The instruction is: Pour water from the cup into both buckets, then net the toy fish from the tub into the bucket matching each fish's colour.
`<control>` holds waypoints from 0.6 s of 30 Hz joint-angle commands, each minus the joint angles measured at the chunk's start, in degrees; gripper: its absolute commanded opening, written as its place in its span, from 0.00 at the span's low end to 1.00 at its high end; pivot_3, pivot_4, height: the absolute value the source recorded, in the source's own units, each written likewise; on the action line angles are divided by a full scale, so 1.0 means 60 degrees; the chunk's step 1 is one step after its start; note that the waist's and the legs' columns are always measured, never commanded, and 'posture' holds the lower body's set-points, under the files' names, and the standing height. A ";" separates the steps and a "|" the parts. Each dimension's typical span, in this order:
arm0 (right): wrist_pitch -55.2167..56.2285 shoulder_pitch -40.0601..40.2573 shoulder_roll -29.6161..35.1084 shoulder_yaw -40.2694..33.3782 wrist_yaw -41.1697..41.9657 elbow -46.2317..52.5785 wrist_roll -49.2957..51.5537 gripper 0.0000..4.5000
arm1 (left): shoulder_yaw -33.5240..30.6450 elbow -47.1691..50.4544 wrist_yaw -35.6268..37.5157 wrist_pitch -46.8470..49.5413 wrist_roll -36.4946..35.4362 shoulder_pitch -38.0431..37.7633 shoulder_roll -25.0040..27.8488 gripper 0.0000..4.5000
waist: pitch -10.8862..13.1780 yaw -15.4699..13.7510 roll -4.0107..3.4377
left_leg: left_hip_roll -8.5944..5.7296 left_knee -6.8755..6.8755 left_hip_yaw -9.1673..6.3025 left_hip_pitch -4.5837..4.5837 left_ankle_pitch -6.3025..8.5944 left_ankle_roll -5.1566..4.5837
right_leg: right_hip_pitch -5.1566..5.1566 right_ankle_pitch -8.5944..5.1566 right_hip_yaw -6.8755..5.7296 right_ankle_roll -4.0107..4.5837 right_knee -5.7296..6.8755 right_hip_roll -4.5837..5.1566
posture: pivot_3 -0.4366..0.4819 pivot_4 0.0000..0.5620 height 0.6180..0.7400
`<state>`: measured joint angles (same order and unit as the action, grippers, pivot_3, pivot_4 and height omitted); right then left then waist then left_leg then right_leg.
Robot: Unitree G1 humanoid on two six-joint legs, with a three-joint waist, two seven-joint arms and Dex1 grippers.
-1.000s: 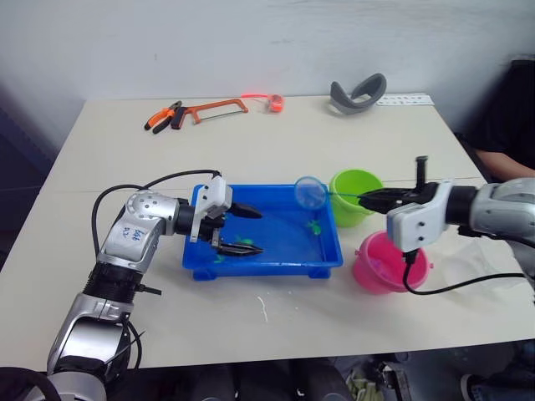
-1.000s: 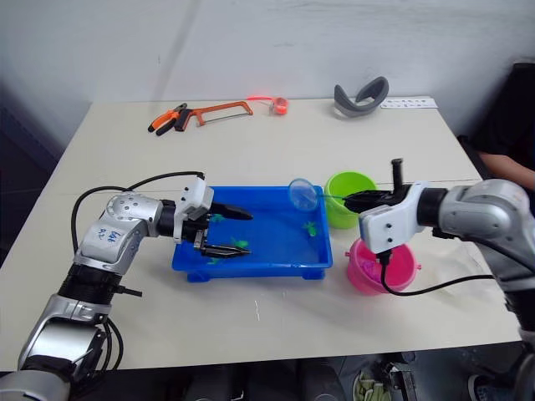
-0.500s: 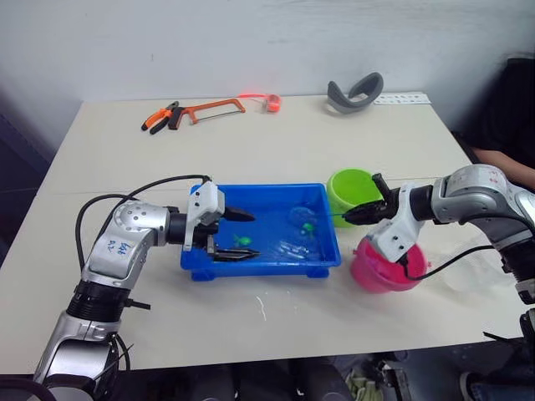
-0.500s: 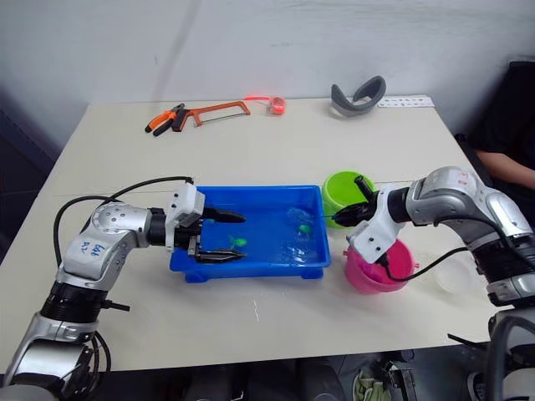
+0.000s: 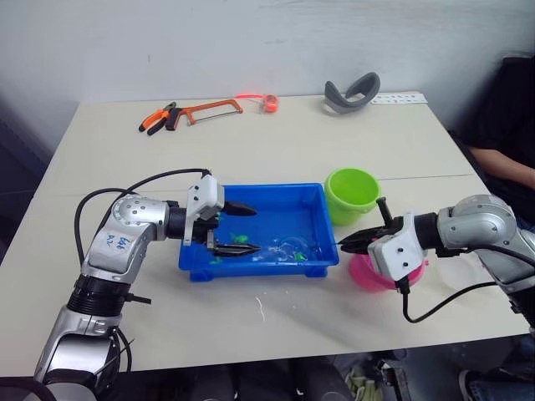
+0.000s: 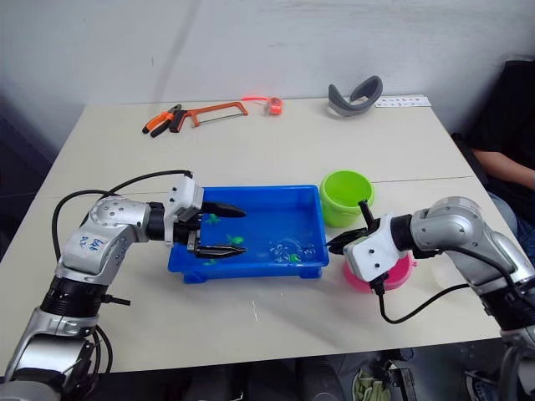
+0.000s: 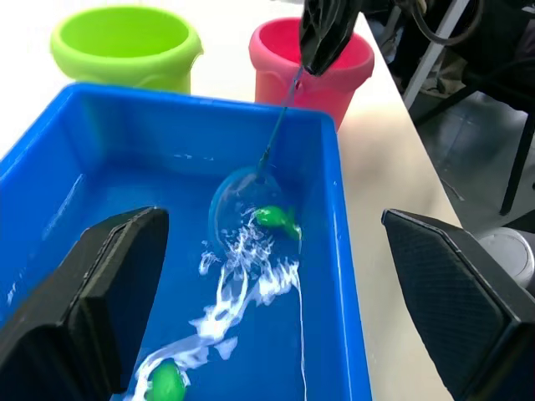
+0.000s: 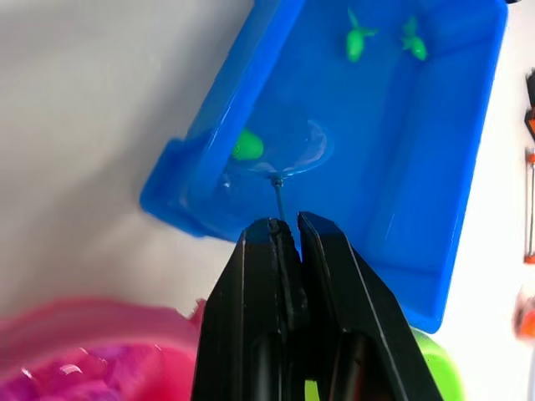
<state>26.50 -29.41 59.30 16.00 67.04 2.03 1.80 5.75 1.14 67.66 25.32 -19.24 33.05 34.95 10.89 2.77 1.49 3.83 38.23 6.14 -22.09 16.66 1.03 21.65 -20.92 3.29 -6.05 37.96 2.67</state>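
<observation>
The blue tub (image 5: 259, 189) stands at mid-table with water in it. My right gripper (image 5: 344, 243) is shut on the net's thin handle, just off the tub's right end and in front of the pink bucket (image 5: 365, 276). The net's hoop (image 8: 294, 148) is dipped in the water, touching a green fish (image 8: 247, 146). Three more green fish (image 8: 357, 39) lie at the tub's other end. My left gripper (image 5: 257, 229) is open over the tub's left end, holding nothing. The green bucket (image 5: 352, 194) stands behind the tub's right corner. The cup is out of view.
Along the table's far edge lie orange-handled pliers (image 5: 159, 119), a hacksaw (image 5: 213, 107), a red tape roll (image 5: 270, 102) and a grey curved band (image 5: 353, 90). A person in dark clothes (image 5: 510, 109) sits at the right side. Cables trail from both arms.
My right gripper has dropped and swung the net from beside the green bucket down into the tub's water. The left gripper has stayed open over the tub.
</observation>
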 commanded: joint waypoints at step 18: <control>-0.4350 0.1253 -0.0247 -0.1538 -0.0291 0.1980 0.2006 0.00 | -0.0109 -0.0128 0.0465 -0.0074 -0.0209 0.0413 0.0169 0.99 | 0.0000 -0.0005 0.0000 | 0.0000 0.0001 0.0002 0.0000 0.0000 0.0001 | 0.0001 0.0000 0.0001 -0.0001 0.0001 -0.0010 | 0.48 0.27 1.00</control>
<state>8.70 -22.27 58.83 9.60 66.93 10.73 8.48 6.04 -0.57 69.99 25.50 -19.32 34.45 35.13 10.89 2.74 1.49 3.84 38.22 6.15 -22.09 16.66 1.03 21.66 -20.92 3.30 -6.06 37.96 2.61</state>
